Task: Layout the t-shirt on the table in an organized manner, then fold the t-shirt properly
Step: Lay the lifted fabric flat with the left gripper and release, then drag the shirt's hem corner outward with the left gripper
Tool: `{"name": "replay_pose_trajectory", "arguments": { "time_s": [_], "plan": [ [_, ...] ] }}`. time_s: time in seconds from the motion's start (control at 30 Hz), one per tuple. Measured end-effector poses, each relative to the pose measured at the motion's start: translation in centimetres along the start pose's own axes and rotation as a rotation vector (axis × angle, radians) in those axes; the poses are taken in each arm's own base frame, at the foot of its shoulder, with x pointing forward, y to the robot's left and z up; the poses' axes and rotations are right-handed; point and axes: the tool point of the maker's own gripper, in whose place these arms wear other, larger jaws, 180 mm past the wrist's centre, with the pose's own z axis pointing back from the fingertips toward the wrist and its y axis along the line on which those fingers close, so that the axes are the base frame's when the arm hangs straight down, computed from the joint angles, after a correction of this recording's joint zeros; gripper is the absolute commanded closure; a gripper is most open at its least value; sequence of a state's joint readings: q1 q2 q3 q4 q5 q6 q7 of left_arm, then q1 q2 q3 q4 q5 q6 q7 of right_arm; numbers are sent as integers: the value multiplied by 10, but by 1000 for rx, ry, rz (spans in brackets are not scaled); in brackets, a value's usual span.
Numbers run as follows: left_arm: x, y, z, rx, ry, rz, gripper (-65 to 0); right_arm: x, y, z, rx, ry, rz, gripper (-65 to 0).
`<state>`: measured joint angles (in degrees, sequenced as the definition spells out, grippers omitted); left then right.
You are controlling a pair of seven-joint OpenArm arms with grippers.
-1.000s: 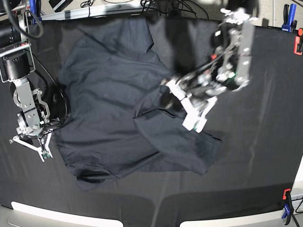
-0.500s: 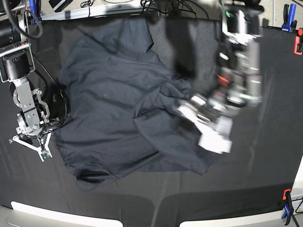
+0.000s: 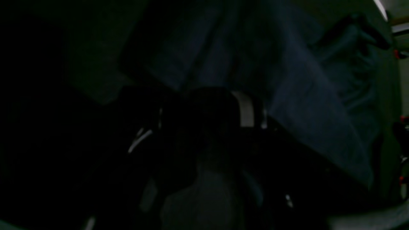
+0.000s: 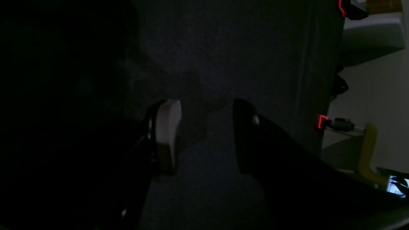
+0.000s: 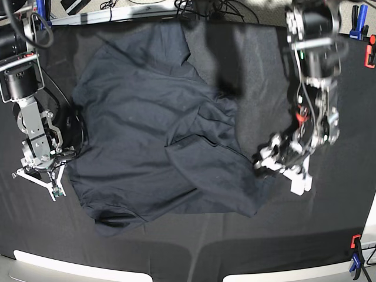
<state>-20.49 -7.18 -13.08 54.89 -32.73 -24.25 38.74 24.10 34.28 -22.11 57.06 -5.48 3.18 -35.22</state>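
place: robotics lab | cues: clamped black table (image 5: 339,84), cables (image 5: 205,7), blue clamp (image 5: 358,22)

- Bare bench (image 5: 329,229) lies open right of and in front of the shirt (image 5: 147,129) — room to pass.
- Left hand (image 5: 281,170) blocks the shirt's right edge; right hand (image 5: 36,179) sits at its left edge.
- Clamps (image 5: 356,249) stand at the right corners.
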Motion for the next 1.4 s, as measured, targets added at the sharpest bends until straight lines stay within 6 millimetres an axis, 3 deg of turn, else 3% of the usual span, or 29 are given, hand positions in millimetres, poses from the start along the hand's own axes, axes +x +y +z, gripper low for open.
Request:
{"name": "replay_pose_trajectory", "arguments": {
  "time_s": [0.17,0.23,0.33,0.47,0.53,0.63,0.7,0.8,1.1,1.2,1.23,1.4],
  "plan": [
    [8,2,-6,-3,-32,30,-233,-1,0,0,-1,5,0,-262],
    [16,3,-6,0,-74,28,-179,-1,0,0,0,7,0,-262],
    [29,10,-3,33,-140,-18,0,-2,0,0,-1,9,1,-262],
    [56,31,12,85,-206,-95,0,-2,0,0,-1,12,1,-262],
    [84,47,24,144,-251,-148,0,-2,0,0,0,12,0,-262],
    [149,77,52,327,-391,-203,0,-5,0,0,0,27,0,-262],
    [185,79,68,371,-463,-278,0,-7,0,0,0,39,0,-262],
    [210,72,74,401,-482,-355,0,-11,0,0,0,62,0,-262],
    [238,56,77,418,-490,-500,0,-12,3,1,5,75,-2,-262],
    [226,55,68,417,-437,-537,-189,-13,3,1,4,76,-1,-262],
    [221,54,64,412,-410,-548,-222,-12,3,1,5,75,-1,-262],
    [209,53,54,419,-308,-566,-226,-13,3,1,4,76,-1,-262]
  ]
}}
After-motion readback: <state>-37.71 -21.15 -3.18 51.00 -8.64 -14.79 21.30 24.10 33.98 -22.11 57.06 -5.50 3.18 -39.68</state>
